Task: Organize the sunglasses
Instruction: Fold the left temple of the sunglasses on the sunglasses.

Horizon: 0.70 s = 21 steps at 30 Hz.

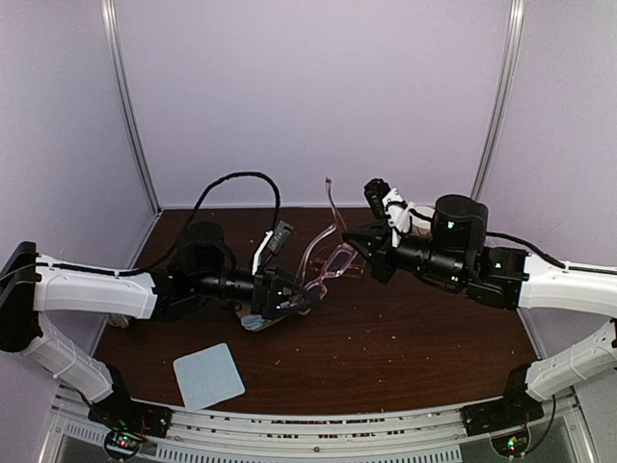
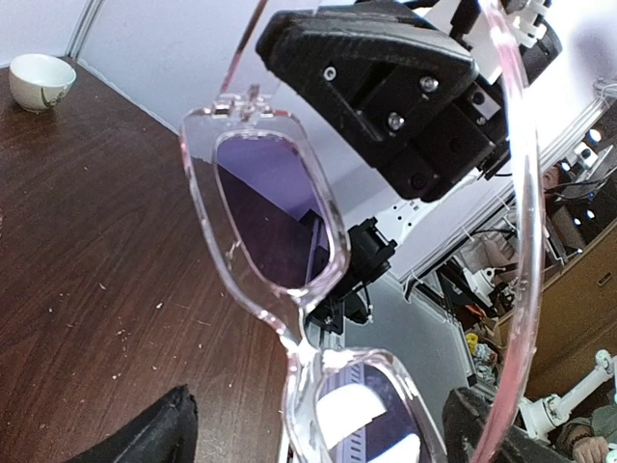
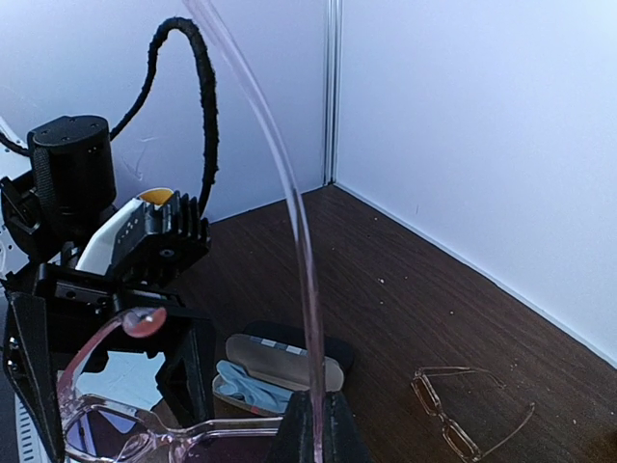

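Two hands (image 1: 307, 291) (image 1: 351, 238) aloft, sunglasses (image 1: 336, 260) between

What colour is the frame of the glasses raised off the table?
The glasses have a translucent pale pink frame; the left wrist view shows it best.

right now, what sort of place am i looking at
Likely a robot lab test cell: a wooden table boxed in by white panels on metal posts, with a left arm and right arm bolted at its near edge.
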Each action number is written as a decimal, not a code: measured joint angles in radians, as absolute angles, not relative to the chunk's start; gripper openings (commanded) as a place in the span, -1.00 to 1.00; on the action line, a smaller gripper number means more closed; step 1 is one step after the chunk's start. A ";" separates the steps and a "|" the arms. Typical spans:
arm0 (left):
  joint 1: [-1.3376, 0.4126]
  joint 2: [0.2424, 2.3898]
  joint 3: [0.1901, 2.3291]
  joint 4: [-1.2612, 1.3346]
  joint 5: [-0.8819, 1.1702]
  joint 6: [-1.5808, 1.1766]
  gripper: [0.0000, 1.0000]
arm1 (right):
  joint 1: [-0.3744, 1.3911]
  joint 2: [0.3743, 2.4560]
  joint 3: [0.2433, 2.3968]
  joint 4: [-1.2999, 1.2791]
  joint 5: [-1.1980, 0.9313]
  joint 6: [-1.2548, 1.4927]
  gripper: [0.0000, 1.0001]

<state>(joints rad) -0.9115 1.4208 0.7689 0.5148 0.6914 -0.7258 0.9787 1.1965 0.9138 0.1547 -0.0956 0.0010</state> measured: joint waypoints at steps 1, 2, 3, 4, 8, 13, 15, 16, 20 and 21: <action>-0.912 1.424 0.769 0.515 0.692 -0.726 0.82 | 0.980 1.196 0.914 0.155 -0.095 -0.001 -1.00; -0.912 1.427 0.770 0.514 0.691 -0.726 0.82 | 0.981 1.196 0.914 0.155 -0.096 -0.003 -1.00; -0.912 1.427 0.771 0.514 0.691 -0.727 0.82 | 0.982 1.196 0.914 0.154 -0.096 -0.005 -1.00; -0.912 1.427 0.773 0.514 0.689 -0.727 0.83 | 0.984 1.196 0.914 0.154 -0.096 -0.006 -1.00; -0.912 1.423 0.776 0.503 0.684 -0.721 0.88 | 0.990 1.194 0.902 0.162 -0.088 -0.019 -1.00; -0.912 1.374 0.768 0.458 0.664 -0.688 0.92 | 0.999 1.188 0.865 0.186 -0.077 -0.023 -1.00; -0.910 1.326 0.759 0.427 0.649 -0.666 0.93 | 1.002 1.188 0.857 0.192 -0.077 -0.026 -1.00; -0.910 1.300 0.756 0.408 0.642 -0.654 0.94 | 1.003 1.188 0.857 0.192 -0.077 -0.028 -1.00; -0.910 1.198 0.749 0.348 0.609 -0.604 0.96 | 1.004 1.188 0.857 0.204 -0.076 -0.032 -1.00; -0.910 1.180 0.748 0.334 0.603 -0.595 0.95 | 1.004 1.188 0.857 0.206 -0.076 -0.032 -1.00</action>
